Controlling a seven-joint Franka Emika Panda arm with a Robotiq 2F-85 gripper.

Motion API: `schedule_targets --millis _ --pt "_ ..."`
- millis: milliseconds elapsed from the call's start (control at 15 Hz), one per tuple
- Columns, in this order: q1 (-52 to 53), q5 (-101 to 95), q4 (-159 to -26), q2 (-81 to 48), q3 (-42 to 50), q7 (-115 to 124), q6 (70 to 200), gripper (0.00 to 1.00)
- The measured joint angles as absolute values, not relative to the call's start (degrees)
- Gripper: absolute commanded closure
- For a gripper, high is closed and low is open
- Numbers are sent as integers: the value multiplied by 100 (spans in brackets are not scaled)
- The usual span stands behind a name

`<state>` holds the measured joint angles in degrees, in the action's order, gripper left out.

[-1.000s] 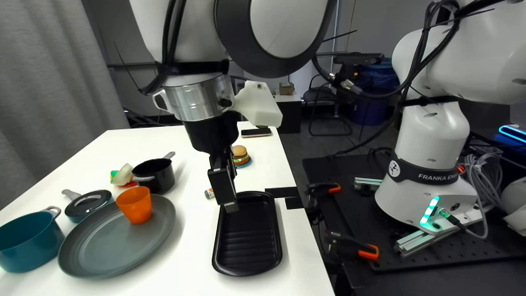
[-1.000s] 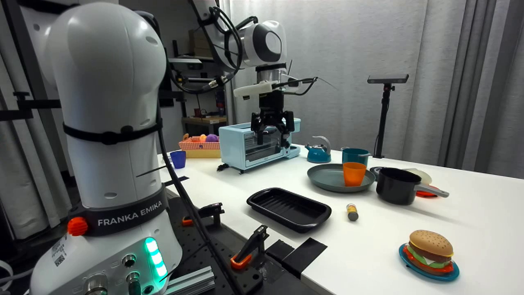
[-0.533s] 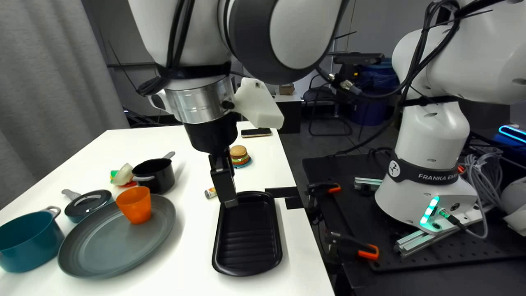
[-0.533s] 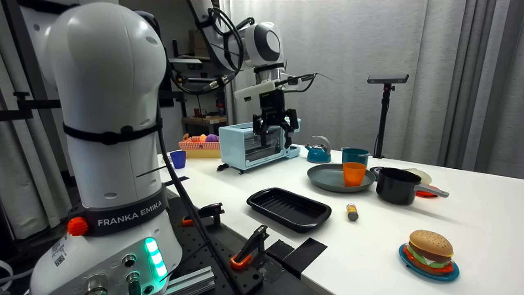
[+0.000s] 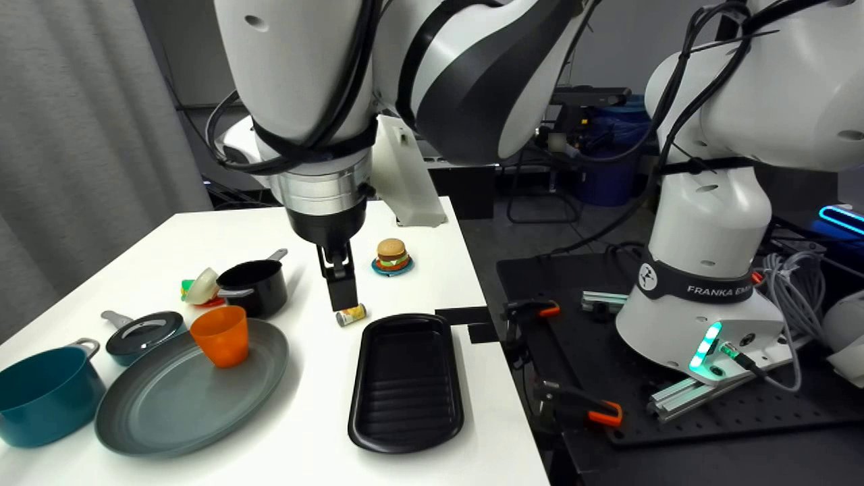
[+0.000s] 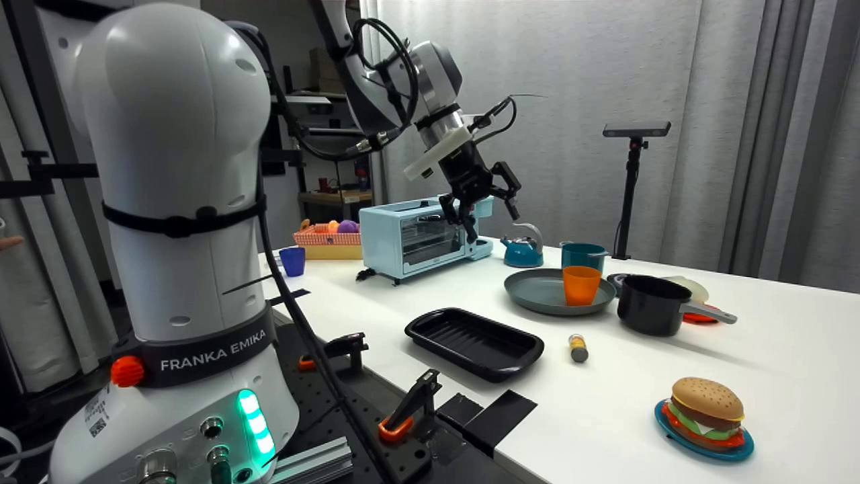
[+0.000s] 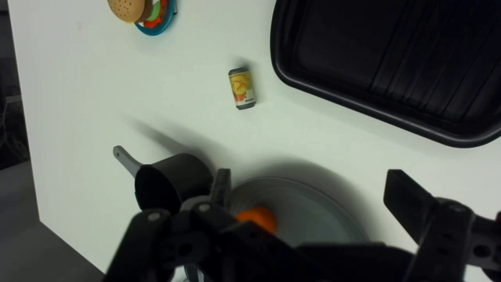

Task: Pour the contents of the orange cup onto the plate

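Observation:
The orange cup (image 5: 221,339) stands upright on the plate (image 5: 179,405), near its rim on the black pot's side. This round grey-green plate shows in both exterior views, and its far part is cut off in the wrist view. No contents are visible; the inside of the cup cannot be made out. Tilted and well above the table, my gripper (image 6: 492,225) is open with nothing between its fingers. In the wrist view the cup (image 7: 261,219) appears partly covered by the gripper's left linkage, and the fingers are apart from it.
A black pot (image 5: 262,290), a lidded pan (image 5: 145,335) and a teal pot (image 5: 47,398) crowd the plate. A small can (image 5: 352,314), a black ridged tray (image 5: 406,385) and a toy burger (image 5: 392,255) lie elsewhere on the table. A toaster oven (image 6: 379,242) and a kettle (image 6: 523,253) stand beyond.
The arm has swung from nearly vertical to a tilt, its fingertips shifting toward the plate side in the view with the oven. The fingers stay apart. Cup and plate have not moved.

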<state>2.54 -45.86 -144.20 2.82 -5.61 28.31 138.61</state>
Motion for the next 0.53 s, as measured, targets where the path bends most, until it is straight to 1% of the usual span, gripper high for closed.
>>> schedule_targets --millis 200,533 --pt "241 -5122 -14208 9 -488 3374 13885 0" --pt "241 -5168 -14110 -104 -484 3458 13885 0"
